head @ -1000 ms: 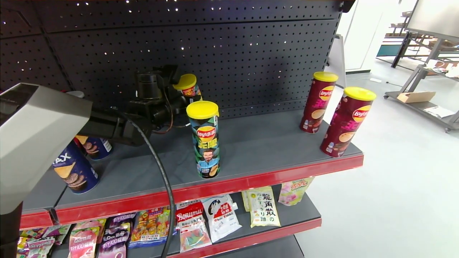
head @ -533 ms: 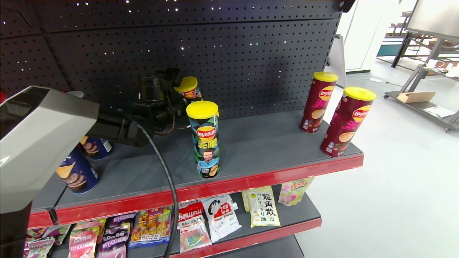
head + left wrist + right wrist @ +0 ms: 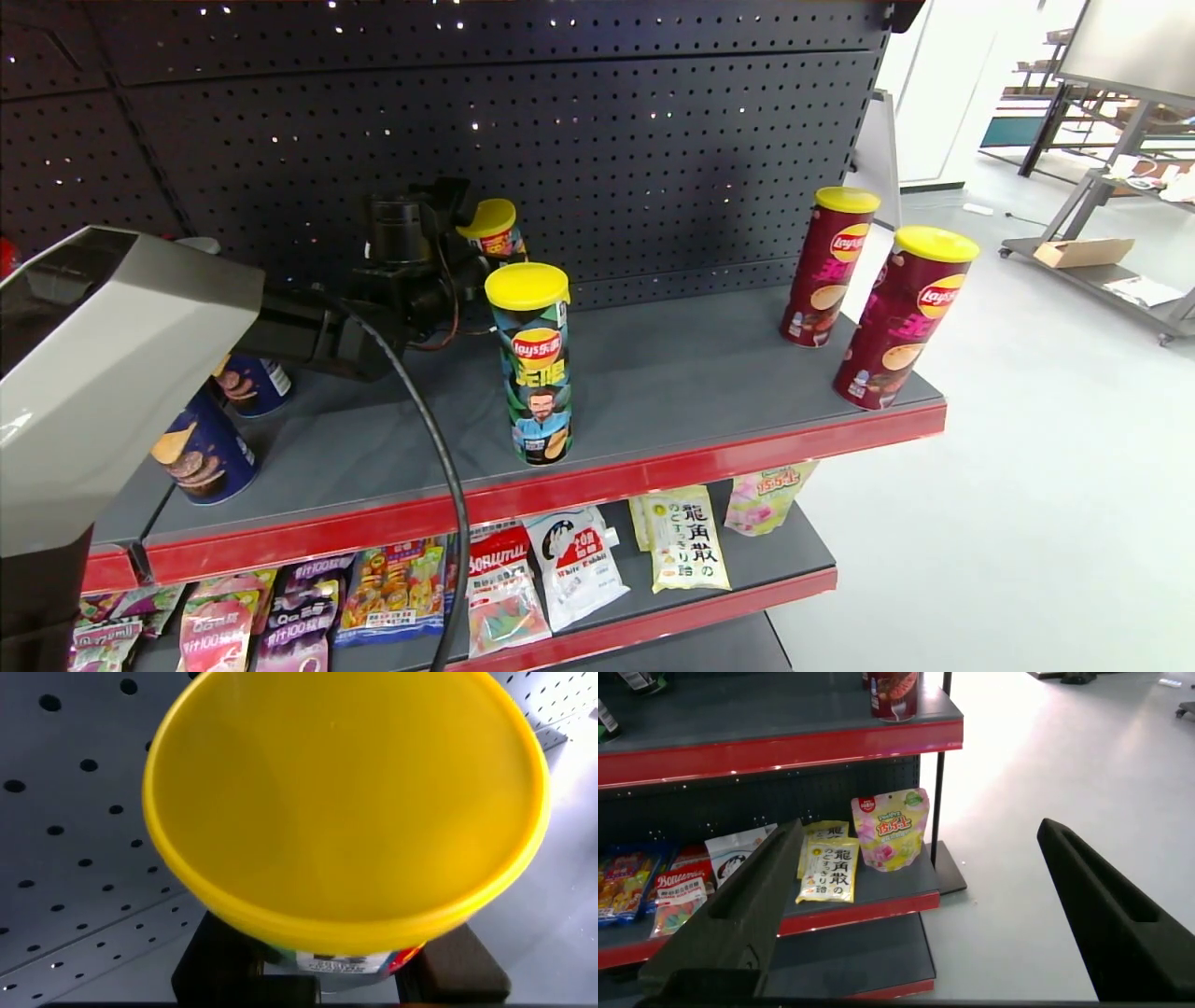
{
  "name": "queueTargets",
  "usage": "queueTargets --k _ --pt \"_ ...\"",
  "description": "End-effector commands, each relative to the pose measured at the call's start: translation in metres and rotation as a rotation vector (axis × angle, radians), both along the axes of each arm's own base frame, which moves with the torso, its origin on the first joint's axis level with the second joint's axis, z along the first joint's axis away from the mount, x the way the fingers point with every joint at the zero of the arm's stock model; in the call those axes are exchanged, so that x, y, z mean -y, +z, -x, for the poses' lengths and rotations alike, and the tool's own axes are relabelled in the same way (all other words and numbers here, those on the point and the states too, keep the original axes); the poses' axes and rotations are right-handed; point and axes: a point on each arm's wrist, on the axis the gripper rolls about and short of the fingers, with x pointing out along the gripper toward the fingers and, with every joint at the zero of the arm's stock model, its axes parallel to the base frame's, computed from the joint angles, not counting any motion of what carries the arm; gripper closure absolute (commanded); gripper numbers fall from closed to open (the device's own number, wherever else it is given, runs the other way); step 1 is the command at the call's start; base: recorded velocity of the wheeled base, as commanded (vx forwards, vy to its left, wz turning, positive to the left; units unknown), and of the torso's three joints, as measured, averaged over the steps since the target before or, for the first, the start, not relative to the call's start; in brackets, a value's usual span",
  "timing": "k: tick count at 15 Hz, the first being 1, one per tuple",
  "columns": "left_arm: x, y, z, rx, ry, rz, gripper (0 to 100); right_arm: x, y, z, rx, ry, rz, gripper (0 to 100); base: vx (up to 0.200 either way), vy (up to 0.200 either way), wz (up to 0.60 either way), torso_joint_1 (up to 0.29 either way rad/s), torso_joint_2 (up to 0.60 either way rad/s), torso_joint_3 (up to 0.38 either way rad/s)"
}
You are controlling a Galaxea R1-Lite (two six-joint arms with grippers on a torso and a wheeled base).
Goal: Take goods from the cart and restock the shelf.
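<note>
Reading left to right: front blue can (image 3: 201,448) and back blue can (image 3: 247,383) stand at the left end of the shelf (image 3: 672,373). The left arm reaches over them toward the pegboard (image 3: 653,168).

Left fingers (image 3: 210,957) are clenched on the held chip can (image 3: 492,227). The wrist view shows a pad on each side of the can body, just under the yellow lid. The can is tilted, its lid leaning left, close to the pegboard and right behind the green can (image 3: 534,369), which stands near the shelf's front edge. The green can hides its base, so I can't tell whether it's touching the shelf or just above it.

Further right, back maroon can (image 3: 829,266) and front maroon can (image 3: 904,317) stand upright at the right end, well apart from the green one. Right fingers (image 3: 738,915) are released, spread wide and holding nothing. They face the lower shelf (image 3: 653,625) and its snack bags (image 3: 681,537).

Progress, my read: this placement is nearly done — the can is at its back-row spot but not yet let go. Left to do:
- Confirm the base is down.
- Open the fingers.
- Back the arm out without clipping the green can or the blue ones.

There's bare shelf between the green and maroon cans — likely more trips to the cart after this one.
</note>
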Motion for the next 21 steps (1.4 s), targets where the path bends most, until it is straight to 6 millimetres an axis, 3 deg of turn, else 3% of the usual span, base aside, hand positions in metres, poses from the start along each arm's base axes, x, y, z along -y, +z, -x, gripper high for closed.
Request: queueTargets --k 1,8,21 --pt "-0.001 0.007 0.001 0.008 0.001 0.003 100 0.000 0.000 0.000 -0.001 0.000 0.000 0 0.000 0.000 0.00 0.000 0.00 0.000" --pt "-0.012 0.025 0.011 -0.015 0.008 -0.001 100 0.000 0.000 0.000 -0.001 0.000 0.000 0 0.000 0.000 0.00 0.000 0.00 0.000" --pt "-0.005 0.003 0.007 -0.069 -0.039 -0.017 100 0.000 0.000 0.000 -0.001 0.002 0.000 0 0.000 0.000 0.00 0.000 0.00 0.000"
